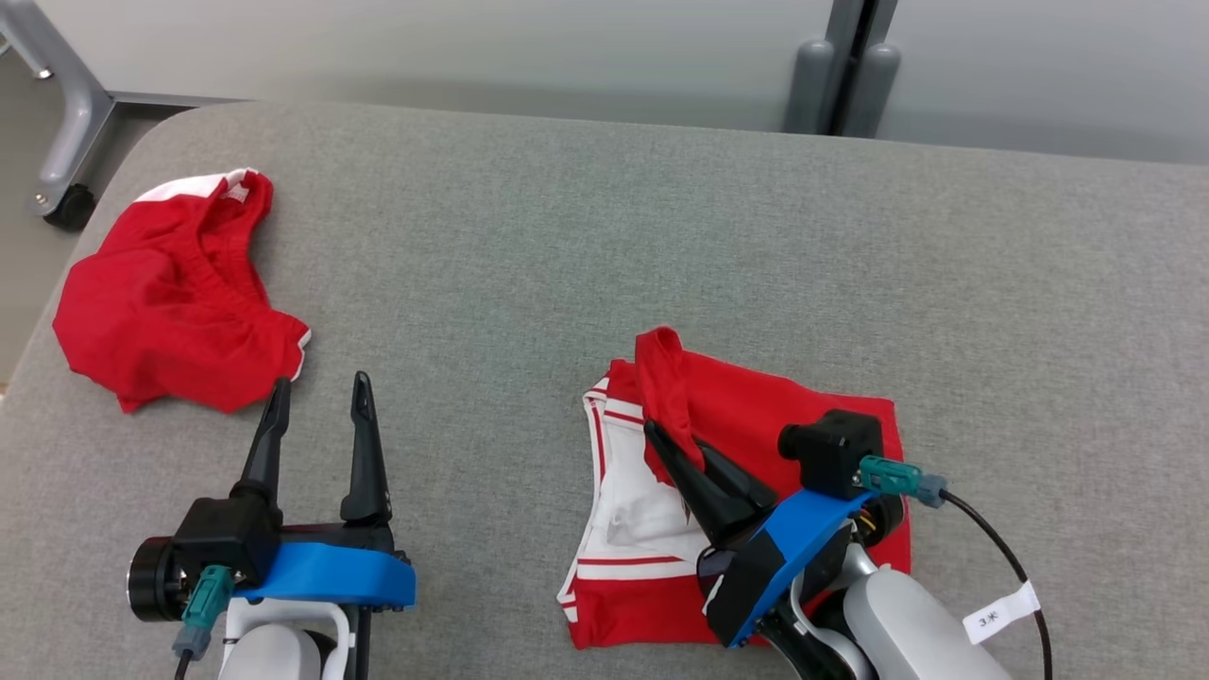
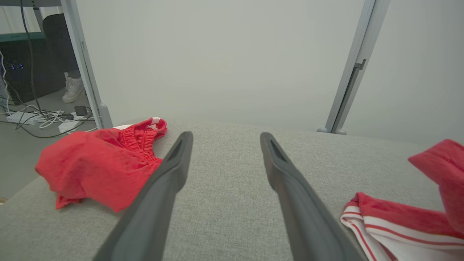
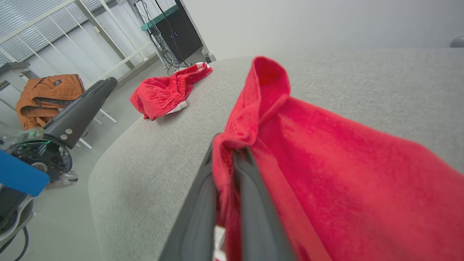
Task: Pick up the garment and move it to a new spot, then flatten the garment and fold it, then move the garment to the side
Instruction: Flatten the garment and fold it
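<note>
Right claw (image 1: 675,436) pinching raised red fold of red-and-white garment (image 1: 756,397) on grey counter (image 1: 567,236). Left claw (image 1: 321,380) wide, empty, left of garment. Red shorts (image 1: 170,302) farther left, well apart.

So the striped garment (image 1: 756,397) is showing bright red, with thin red-and-white stripes running along its edges and a white inner panel peeking out. The crumpled shorts (image 1: 170,302) are glowing the same red, with a bit of white trim showing. The padded surface (image 1: 604,236) is looking plain flecked grey. The left gripper (image 1: 321,382) and right gripper (image 1: 675,436) are both sporting dark grey fingers (image 1: 364,444), blue wrist plates (image 1: 326,576) and teal connectors (image 1: 210,590). In the background, a jacket (image 3: 47,90) is showing orange and a sneaker (image 2: 73,88) is looking white.
</note>
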